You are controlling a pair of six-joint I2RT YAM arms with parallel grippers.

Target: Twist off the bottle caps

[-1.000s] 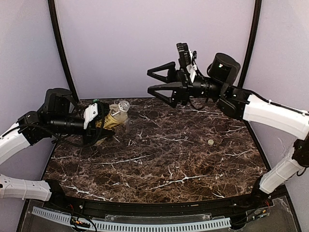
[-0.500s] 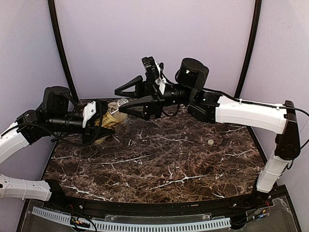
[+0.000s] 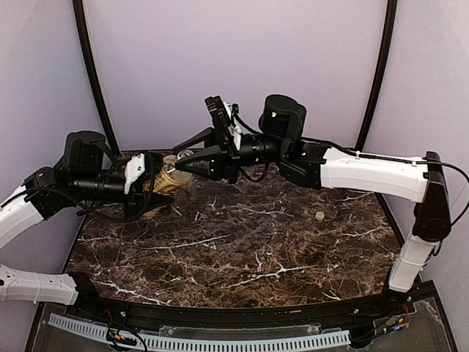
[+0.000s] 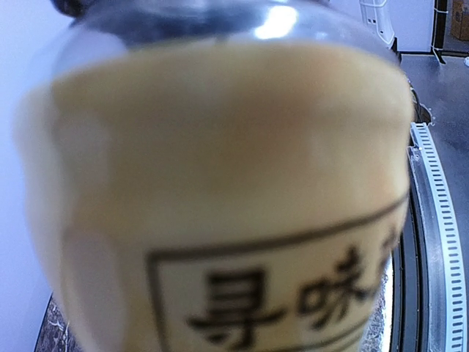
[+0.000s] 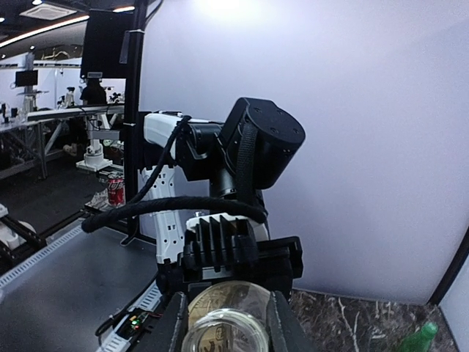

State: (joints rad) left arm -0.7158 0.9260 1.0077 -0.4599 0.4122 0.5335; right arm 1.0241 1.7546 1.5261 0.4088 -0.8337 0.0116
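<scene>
Yellow tea bottle (image 3: 174, 178) was held tilted over the counter (image 3: 242, 249) at back-left, clamped at the body by the left gripper (image 3: 155, 183) jaws. Its mouth was seen uncapped. Right gripper (image 3: 183, 155) jaws were spread either side of the mouth; contact couldn't be told. Cream cap (image 3: 319, 215) was left on the counter at right, well apart.

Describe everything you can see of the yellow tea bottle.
The tea bottle is clear plastic with a pale yellow label bearing dark characters. It is held tilted, mouth up and to the right, above the far-left corner of the table, clamped in the left gripper. Its mouth looks uncapped, between the fingers of the right gripper; contact there is unclear.
</scene>
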